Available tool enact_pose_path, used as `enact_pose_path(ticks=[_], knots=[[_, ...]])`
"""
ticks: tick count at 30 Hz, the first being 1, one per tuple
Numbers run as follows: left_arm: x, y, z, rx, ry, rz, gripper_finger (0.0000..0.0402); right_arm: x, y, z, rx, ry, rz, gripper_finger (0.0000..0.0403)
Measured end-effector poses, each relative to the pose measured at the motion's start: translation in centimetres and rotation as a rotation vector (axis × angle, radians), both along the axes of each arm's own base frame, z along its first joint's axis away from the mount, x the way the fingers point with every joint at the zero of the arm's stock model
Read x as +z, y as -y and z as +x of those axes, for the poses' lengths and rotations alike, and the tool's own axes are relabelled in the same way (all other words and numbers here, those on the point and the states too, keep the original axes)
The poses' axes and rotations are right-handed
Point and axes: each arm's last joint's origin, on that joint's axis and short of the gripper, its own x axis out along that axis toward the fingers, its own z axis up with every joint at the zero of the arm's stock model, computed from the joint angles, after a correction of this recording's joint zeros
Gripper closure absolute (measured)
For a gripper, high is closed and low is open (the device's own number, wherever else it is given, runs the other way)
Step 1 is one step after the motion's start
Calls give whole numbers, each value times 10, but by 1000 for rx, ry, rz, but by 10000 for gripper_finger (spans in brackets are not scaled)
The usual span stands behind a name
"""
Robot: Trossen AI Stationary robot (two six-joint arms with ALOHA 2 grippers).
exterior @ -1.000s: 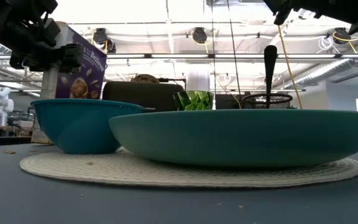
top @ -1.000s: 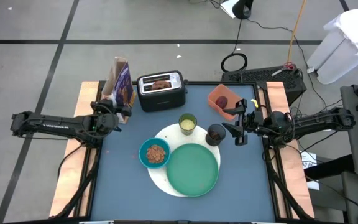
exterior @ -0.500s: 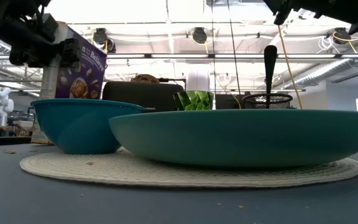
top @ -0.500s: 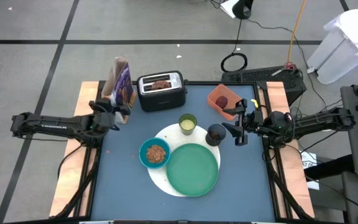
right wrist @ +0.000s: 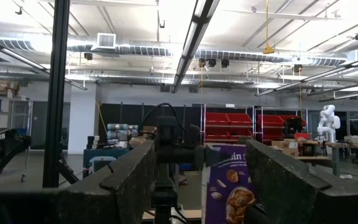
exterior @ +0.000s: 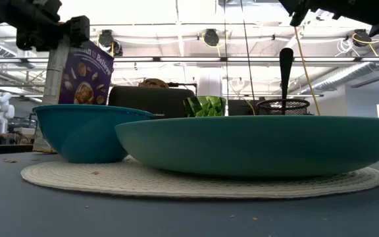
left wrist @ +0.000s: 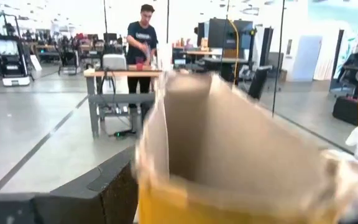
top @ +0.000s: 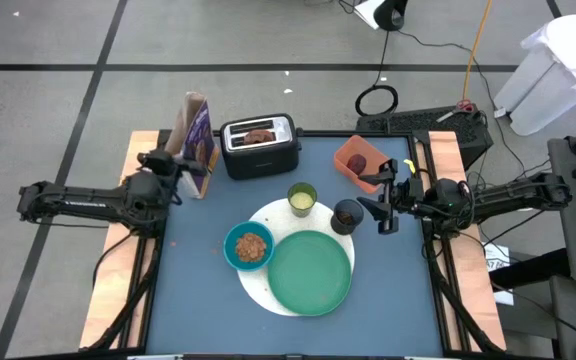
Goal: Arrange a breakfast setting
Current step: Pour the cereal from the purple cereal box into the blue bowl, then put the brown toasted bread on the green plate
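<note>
My left gripper (top: 168,163) stands released at the cereal box (top: 195,140), at the table's (top: 198,300) back-left edge.
My right gripper (top: 383,203) hovers with fingers apart beside the small black cup (top: 347,215); the blue mat in front is open.

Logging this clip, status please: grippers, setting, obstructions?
Left gripper by cereal box, empty. Right gripper open beside black cup. Bowl, plate on mat. Nothing blocking.

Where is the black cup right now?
In the high view the black cup stands right of centre, at the white disc's upper-right edge, between the lime cup and the right gripper, just above the green plate.
</note>
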Motion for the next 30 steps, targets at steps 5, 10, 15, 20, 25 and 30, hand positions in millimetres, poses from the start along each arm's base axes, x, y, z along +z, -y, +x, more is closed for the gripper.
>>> enact_pose_path(ticks=[5, 10, 15, 20, 25, 30], knots=[[12, 0, -3, 8, 31, 35, 121, 0, 0, 0, 0, 0, 0, 156], [19, 0, -6, 16, 55, 56, 121, 0, 0, 0, 0, 0, 0, 156], [24, 2, -8, 9, 76, 67, 121, 0, 0, 0, 0, 0, 0, 156], [29, 4, -10, -4, 103, 79, 121, 0, 0, 0, 0, 0, 0, 156], [35, 6, -13, -42, 146, 108, 121, 0, 0, 0, 0, 0, 0, 156], [46, 9, -14, -106, 180, 154, 121, 0, 0, 0, 0, 0, 0, 156]])
